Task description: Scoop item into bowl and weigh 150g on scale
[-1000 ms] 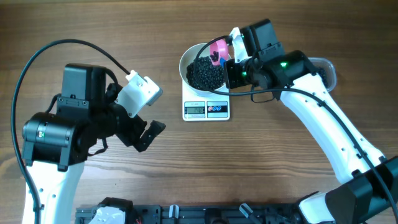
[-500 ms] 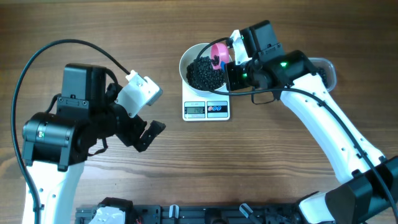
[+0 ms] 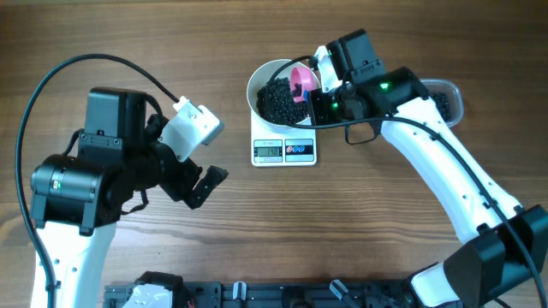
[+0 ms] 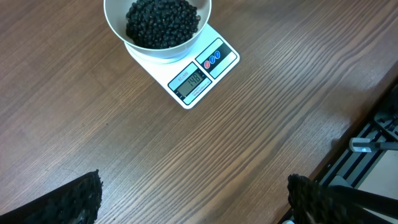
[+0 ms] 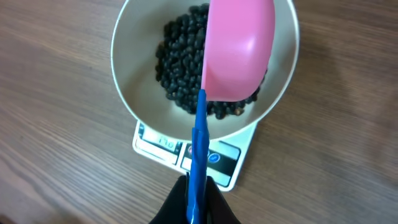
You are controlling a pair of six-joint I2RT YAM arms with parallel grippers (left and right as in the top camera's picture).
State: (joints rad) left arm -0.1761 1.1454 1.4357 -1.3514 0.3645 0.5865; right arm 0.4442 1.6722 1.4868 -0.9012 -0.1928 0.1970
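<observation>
Since a second ago the right wrist has shifted slightly down and rolled, so the pink scoop sits further over the middle of the bowl and is turned more on its side; nothing else has moved. The right gripper is clamped tight on the scoop's blue handle, with the cup held out ahead of the fingers, above the white bowl and not touching the pile. No beans are visible in the cup from the wrist view, where the far side of the cup is hidden, but the overhead view shows some still in it. The black beans fill the bowl bottom in a heap, and the bowl sits centred on the kitchen scale. Its display is lit, and the digits read about 148. The likely next call is to check the reading, then top up or stop. The clear tub, with more beans in it, sits just behind the right arm. The left gripper hangs with its jaws wide apart, holding nothing, well apart from the scale over the bare wooden table.
</observation>
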